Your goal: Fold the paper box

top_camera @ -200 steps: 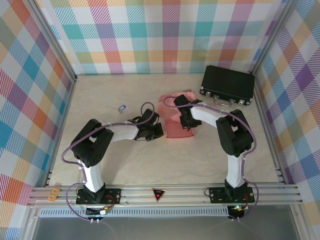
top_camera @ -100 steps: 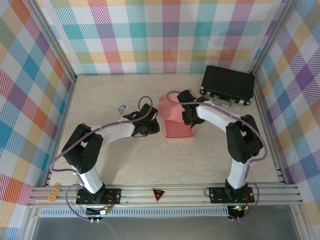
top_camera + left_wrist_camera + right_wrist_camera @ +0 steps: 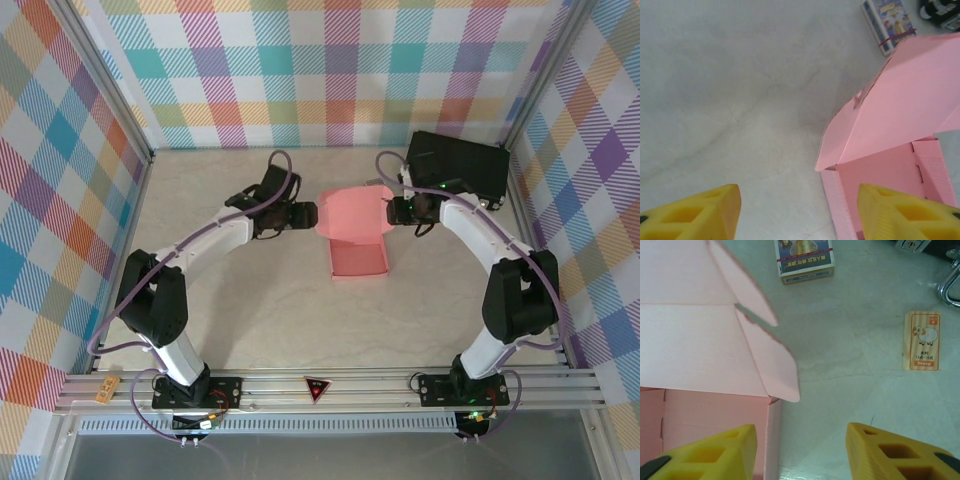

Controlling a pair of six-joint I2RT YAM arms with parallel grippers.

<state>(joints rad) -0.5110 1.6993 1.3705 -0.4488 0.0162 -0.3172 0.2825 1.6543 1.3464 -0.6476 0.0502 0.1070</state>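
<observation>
The paper box (image 3: 358, 258) is a salmon-pink open tray in mid-table, with its lid panel (image 3: 355, 213) raised and leaning at the far end. My left gripper (image 3: 308, 215) hovers just off the lid's left edge, open. In the left wrist view the yellow fingers (image 3: 705, 212) stand wide apart and the box's side wall (image 3: 839, 210) lies between them, untouched. My right gripper (image 3: 393, 211) is at the lid's right edge, also open. Its fingertips (image 3: 900, 455) straddle the box's right wall (image 3: 772, 440) without contact, below a rounded side flap (image 3: 777, 365).
A black hard case (image 3: 455, 168) lies at the back right, close behind my right arm. A small printed card pack (image 3: 805, 260) sits just beyond the lid, and a sheep card (image 3: 922, 341) lies right of the box. Plaid walls enclose the table on three sides.
Both grippers have opened and swung from the tray's sides out to the far end, beside the lid. The lid panel now stands spread wider and free of both.
</observation>
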